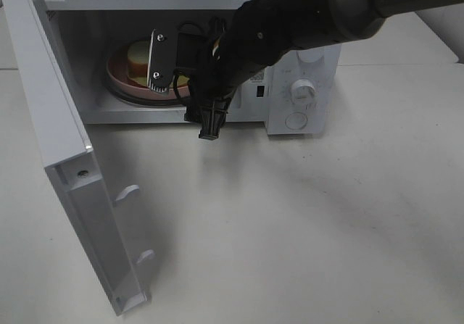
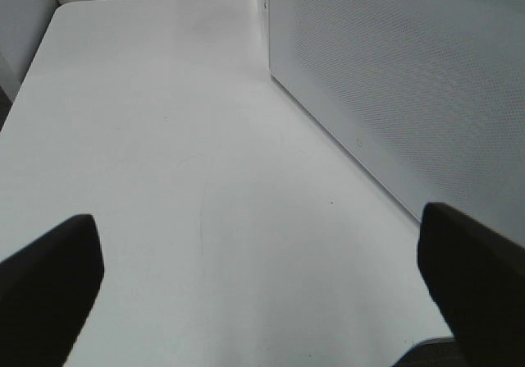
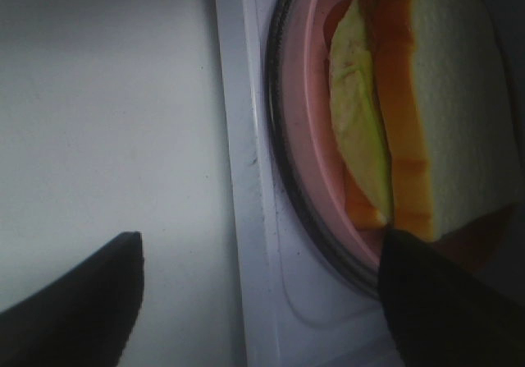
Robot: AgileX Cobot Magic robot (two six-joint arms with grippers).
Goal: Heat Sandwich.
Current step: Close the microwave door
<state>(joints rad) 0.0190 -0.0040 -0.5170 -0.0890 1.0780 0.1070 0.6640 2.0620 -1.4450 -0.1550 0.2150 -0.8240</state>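
The sandwich (image 1: 136,52) (image 3: 443,112), white bread with orange crust and pale green filling, lies on a round pink plate (image 1: 119,79) (image 3: 316,137) inside the open microwave (image 1: 301,92). My right gripper (image 1: 183,92) (image 3: 258,301) hangs open at the oven's mouth. One of its fingers is over the near edge of the plate, by the sandwich's corner. The other finger is outside, over the table. Nothing is gripped. My left gripper (image 2: 258,293) is open over bare table beside the door's perforated face (image 2: 394,80); it does not show in the exterior high view.
The microwave door (image 1: 65,157) stands swung wide to the left and reaches toward the front of the table. The control knob (image 1: 303,88) and a round button sit on the oven's right panel. White table (image 1: 304,222) spreads in front and to the right.
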